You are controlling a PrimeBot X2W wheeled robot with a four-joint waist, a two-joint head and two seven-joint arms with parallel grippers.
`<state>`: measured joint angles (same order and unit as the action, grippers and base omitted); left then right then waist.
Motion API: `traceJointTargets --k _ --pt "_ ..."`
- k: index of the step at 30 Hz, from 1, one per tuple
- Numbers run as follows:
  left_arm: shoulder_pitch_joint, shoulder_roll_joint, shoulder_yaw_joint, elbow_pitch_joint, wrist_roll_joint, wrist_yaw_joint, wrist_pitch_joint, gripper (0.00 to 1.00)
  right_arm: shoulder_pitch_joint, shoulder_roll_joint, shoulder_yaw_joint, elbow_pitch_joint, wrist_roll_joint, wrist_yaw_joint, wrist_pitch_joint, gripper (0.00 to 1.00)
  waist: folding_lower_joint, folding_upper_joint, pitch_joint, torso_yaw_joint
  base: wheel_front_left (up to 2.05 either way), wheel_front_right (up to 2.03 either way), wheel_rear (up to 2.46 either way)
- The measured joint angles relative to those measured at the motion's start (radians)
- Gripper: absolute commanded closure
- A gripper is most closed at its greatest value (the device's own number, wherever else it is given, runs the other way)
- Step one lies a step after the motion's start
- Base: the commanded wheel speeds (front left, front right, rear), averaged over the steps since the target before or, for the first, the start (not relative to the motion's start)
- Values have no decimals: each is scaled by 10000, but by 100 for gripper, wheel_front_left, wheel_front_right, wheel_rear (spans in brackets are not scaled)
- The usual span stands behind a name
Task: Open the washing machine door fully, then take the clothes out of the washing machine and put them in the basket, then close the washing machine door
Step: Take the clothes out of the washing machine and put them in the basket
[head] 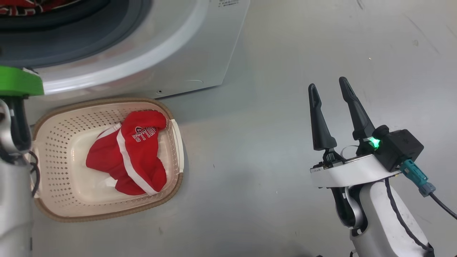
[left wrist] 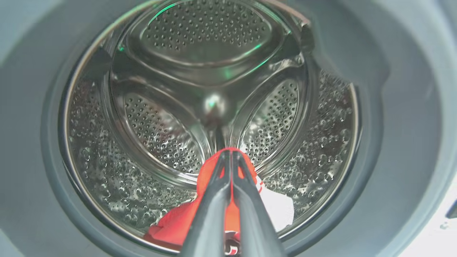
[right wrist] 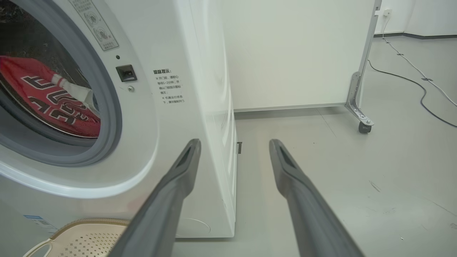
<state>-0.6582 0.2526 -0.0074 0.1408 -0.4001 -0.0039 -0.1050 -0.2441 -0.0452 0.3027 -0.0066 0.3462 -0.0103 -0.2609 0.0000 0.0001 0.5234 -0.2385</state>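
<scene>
Left gripper (left wrist: 231,153): dark tapered fingers pinched together inside drum (left wrist: 214,46), red clothes (left wrist: 175,221) bunched up at the tips, so it has hold of them. Drum is dimpled, perforated steel with a three-lobed back, ringed by a smooth grey gasket (left wrist: 32,142).

Head view, upper left: washer (head: 200,53), glossy white box. Just below it, basket (head: 53,150): cream perforated plastic, rounded rectangle, brown woven-look rim. Inside it more clothes (head: 132,153), crumpled red, white stripe, white lettering.

Lower right: right gripper (head: 327,84), fingers spread wide, empty, above the floor (head: 267,142).

Floor is smooth matte grey, lightly scuffed. Right wrist view: white panel (right wrist: 296,53) on a caster (right wrist: 364,126), cable (right wrist: 421,92) across the floor far right.
</scene>
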Motion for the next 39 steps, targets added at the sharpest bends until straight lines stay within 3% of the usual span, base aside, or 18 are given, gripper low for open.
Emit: traceJointTargets --k 12,27,32,39 --pt "1612 -481 -305 -853 247 228 -1264 100 702 -2 -261 360 -249 90 0 0 0 0 -1279 372 0 0 0" --pt "3011 -1225 -623 -2274 533 441 -1430 100 1582 0 -518 449 -504 178 0 0 -1 0 -2577 689 0 0 0" --pt "3754 -1597 -807 -2360 470 529 -1430 100 1736 0 -640 324 -577 184 0 0 0 0 -2716 916 0 0 0" --pt "4613 -1668 -907 -2084 466 606 -1438 100 1767 4 -585 222 -602 297 0 0 -1 0 -2696 980 0 0 0"
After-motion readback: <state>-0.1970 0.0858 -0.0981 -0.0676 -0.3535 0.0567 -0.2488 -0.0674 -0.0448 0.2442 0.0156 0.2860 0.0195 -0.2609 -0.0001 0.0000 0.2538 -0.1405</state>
